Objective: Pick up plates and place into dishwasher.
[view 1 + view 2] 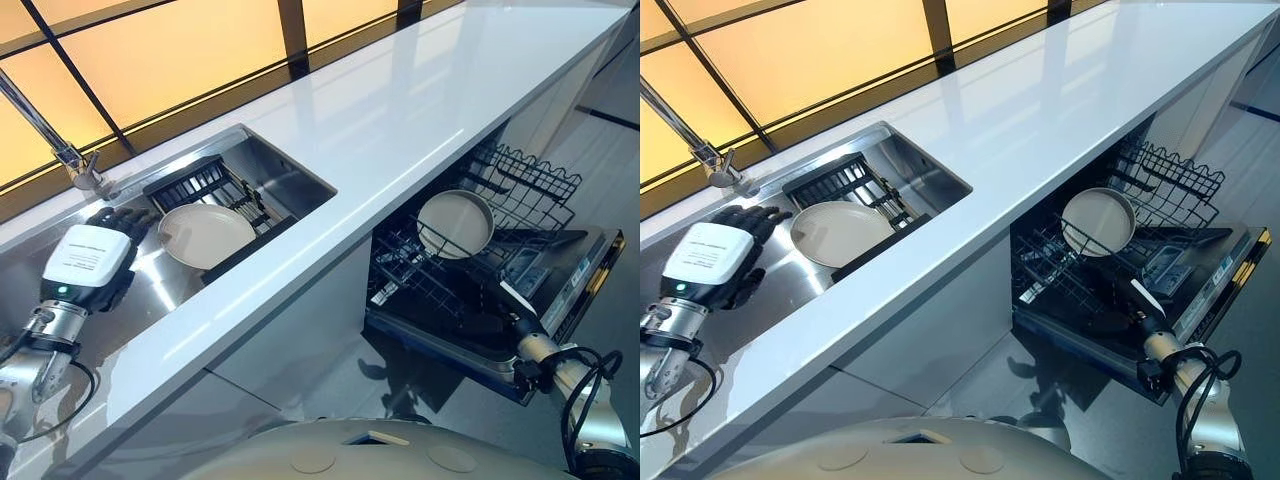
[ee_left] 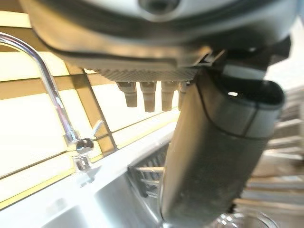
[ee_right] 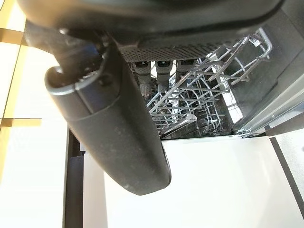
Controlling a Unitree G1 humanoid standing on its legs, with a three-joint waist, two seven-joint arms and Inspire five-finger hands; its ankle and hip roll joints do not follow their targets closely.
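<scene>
A cream plate [image 1: 205, 235] leans in a black dish rack [image 1: 190, 180] inside the steel sink [image 1: 170, 290]. My left hand [image 1: 85, 258] hovers over the sink just left of that plate. Its fingers [image 2: 149, 97] are relaxed and empty, a short gap from the plate's rim. A second cream plate [image 1: 455, 222] stands on edge in the pulled-out dishwasher rack [image 1: 530, 180]. My right hand [image 1: 1135, 298] sits low at the rack's front, just below that plate. Its fingers [image 3: 161, 76] are straight over the wire tines [image 3: 204, 95] and hold nothing.
A long white counter [image 1: 400, 120] runs between the sink and the dishwasher. A chrome faucet [image 1: 60, 150] rises behind my left hand. The dishwasher door [image 1: 585, 270] lies open flat to the right of the rack, above grey floor.
</scene>
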